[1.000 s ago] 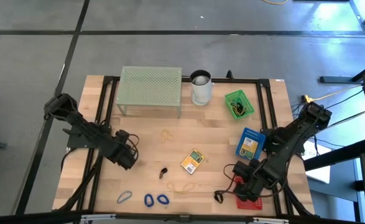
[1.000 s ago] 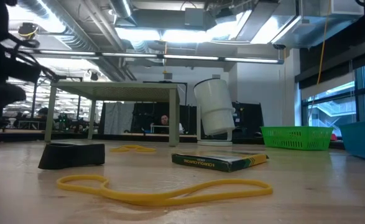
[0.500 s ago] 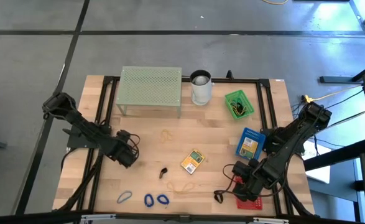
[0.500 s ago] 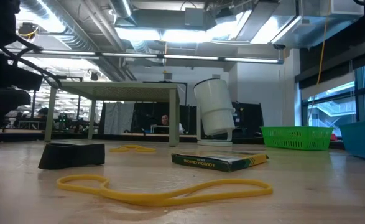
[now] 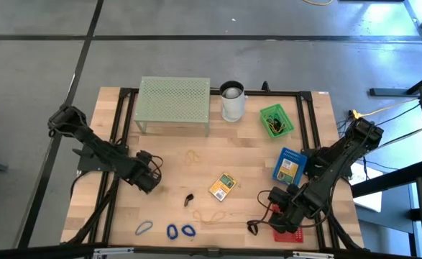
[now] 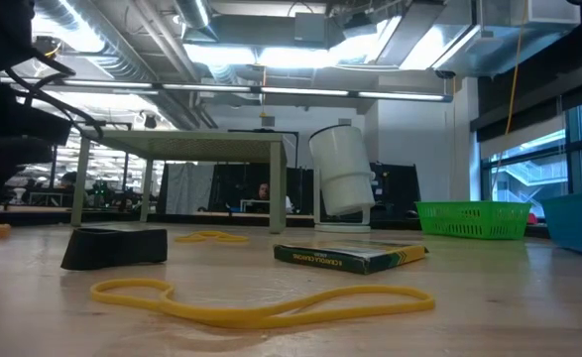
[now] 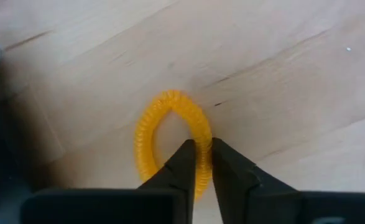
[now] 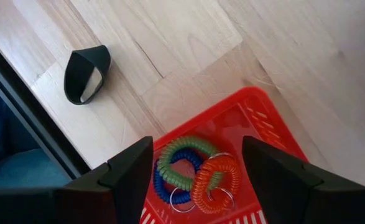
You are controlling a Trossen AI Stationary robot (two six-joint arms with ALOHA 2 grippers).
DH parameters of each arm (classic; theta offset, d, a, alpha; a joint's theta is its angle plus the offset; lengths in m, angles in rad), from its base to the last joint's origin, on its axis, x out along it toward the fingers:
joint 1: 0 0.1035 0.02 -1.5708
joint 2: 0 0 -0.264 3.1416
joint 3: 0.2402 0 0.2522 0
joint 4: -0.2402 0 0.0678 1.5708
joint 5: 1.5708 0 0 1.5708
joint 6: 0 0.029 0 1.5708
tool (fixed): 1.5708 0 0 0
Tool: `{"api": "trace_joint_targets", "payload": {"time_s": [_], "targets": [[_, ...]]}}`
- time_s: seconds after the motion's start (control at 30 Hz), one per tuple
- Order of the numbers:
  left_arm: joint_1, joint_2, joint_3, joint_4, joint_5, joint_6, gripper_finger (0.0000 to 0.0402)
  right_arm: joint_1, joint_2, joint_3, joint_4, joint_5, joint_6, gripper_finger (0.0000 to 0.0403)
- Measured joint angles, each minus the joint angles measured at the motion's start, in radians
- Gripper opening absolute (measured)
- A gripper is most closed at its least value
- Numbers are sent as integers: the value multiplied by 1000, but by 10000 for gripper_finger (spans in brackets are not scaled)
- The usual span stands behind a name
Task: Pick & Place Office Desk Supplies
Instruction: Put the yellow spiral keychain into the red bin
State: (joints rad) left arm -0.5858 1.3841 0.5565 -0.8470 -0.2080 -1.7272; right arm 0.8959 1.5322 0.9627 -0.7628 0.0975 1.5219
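An orange coil band lies on the wood near the table's left side, and my left gripper is shut on it. Over a red basket at the near right, my right gripper hangs open; green, blue and orange coil bands lie in the basket. Loose on the table lie a yellow card pack, a wide black band loop, a tan rubber band and blue bands. My left gripper pinches one side of the orange coil's loop between its two fingertips. The fingers come from above, pointing steeply down, and stand across the strand. The rest of the loop lies flat on the wood.
A pale green mesh stand and a white cup stand at the far edge, a green basket and a blue box at the right. Another wide black band loop lies beside the red basket.
My left gripper has tipped a little steeper over the same spot. The things on the table lie as before.
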Motion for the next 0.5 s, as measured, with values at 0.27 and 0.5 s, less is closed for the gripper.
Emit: {"api": "trace_joint_targets", "payload": {"time_s": [0.27, 0.5], "targets": [[-2, -11, 18, 33, -44, 103, 15, 0, 0, 0, 0, 0, 0, 247], [-2, -11, 106, 95, -132, 222, 16, 0, 0, 0, 0, -22, -9, 247]]}}
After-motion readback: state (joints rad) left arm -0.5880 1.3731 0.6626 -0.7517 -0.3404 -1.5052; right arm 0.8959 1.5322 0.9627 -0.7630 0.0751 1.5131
